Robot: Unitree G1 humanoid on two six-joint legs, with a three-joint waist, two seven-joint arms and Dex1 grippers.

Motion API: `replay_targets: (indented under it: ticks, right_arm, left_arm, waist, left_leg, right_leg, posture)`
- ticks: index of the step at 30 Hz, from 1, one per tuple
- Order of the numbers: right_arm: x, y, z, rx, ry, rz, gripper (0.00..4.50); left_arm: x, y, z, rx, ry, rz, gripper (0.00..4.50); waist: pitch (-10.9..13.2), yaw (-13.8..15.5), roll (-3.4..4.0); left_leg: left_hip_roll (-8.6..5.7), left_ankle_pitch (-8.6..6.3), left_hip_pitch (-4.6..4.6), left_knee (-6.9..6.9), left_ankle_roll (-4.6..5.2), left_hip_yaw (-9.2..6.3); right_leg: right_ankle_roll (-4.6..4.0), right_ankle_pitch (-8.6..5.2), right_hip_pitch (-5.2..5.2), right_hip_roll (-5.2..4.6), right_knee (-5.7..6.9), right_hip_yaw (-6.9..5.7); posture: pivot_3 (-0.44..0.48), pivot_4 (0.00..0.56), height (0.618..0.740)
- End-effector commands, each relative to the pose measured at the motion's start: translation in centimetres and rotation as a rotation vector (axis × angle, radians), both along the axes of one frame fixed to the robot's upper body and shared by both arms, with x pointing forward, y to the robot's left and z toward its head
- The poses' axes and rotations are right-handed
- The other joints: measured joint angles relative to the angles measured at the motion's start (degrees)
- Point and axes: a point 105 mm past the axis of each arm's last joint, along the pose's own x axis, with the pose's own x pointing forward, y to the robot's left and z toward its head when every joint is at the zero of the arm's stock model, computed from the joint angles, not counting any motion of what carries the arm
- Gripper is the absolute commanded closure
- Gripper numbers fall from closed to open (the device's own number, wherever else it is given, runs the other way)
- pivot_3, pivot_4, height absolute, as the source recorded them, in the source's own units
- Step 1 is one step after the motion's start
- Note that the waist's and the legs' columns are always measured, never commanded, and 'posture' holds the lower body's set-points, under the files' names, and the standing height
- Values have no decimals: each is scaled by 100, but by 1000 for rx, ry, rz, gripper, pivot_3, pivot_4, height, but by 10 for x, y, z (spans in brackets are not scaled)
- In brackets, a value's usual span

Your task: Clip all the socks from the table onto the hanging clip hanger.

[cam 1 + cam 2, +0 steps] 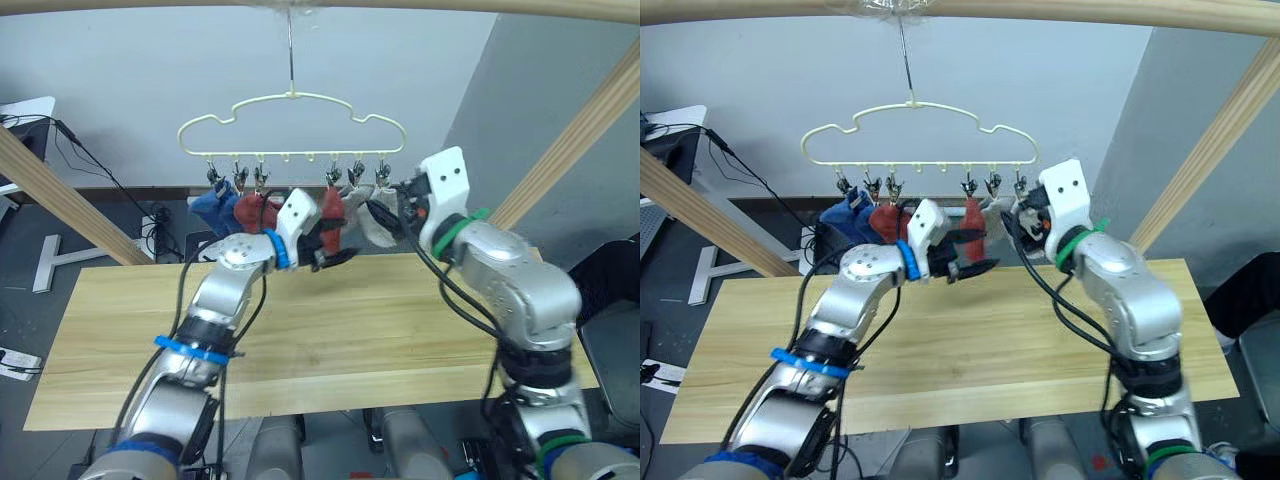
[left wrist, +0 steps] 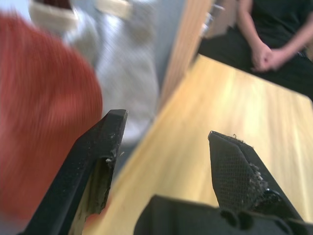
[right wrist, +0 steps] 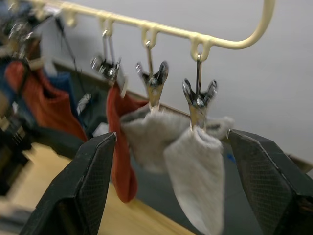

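Yellow wire clip hanger (image 1: 291, 125) hangs by hook above table (image 1: 330, 340), long axis running left-right. Six socks (image 3: 194, 171) clipped beneath, all pointing down: blue and rust red in left group, rust red and two grey in right. Left gripper (image 2: 166, 147) partly open, empty, beside rust red sock. Right gripper (image 3: 171, 181) spread wide, empty, near grey pair.

I see the pale yellow wavy hanger (image 1: 291, 128) hanging by its hook above the table (image 1: 330, 340), with socks clipped in two groups. On the left hang blue (image 1: 210, 211) and rust red (image 1: 250, 208) ones; on the right, one red sock (image 3: 120, 147) and two grey socks (image 3: 195, 176) side by side.
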Motion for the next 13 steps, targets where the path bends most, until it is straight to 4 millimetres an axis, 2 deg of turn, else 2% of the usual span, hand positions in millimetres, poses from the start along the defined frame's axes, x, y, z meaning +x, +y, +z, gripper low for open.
replay_targets:
  ticks: [1,2,5,10,13]
  right_arm:
    - [-30,3,14,-81,-69,172,703]
    - [-35,-5,16,-112,-79,192,703]
    - [-41,-25,18,-172,-93,213,703]
    - [-41,-63,20,-256,-102,195,703]
    - [-37,-76,26,-265,-128,184,703]
  left_arm:
    - [-12,28,22,31,-77,45,1428]
    - [-14,47,21,72,-71,91,1428]
    - [-18,81,29,114,-76,182,1428]
    - [-10,135,57,89,-108,363,1428]
    - [-12,152,62,77,-111,411,1428]
  waist:
    - [0,-1,0]
    - [0,1,0]
    - [-1,22,-1]
    - [-2,151,-3]
    - [-3,168,-3]
  left_leg:
    - [1,0,0,0,0,-1]
    - [1,0,2,-1,0,-3]
    - [1,0,3,0,0,-3]
    - [-4,0,3,8,0,1]
    - [-4,0,3,10,0,3]
  right_leg:
    - [0,0,0,1,0,-1]
    - [1,-1,1,2,0,-1]
    - [20,-12,3,3,-1,-2]
    - [28,-16,8,-1,-6,-2]
    - [30,-15,8,-1,-5,-2]
  posture:
    - [-60,264,711]
    - [-44,254,711]
    - [-11,238,711]
    - [34,216,711]
    - [53,207,711]
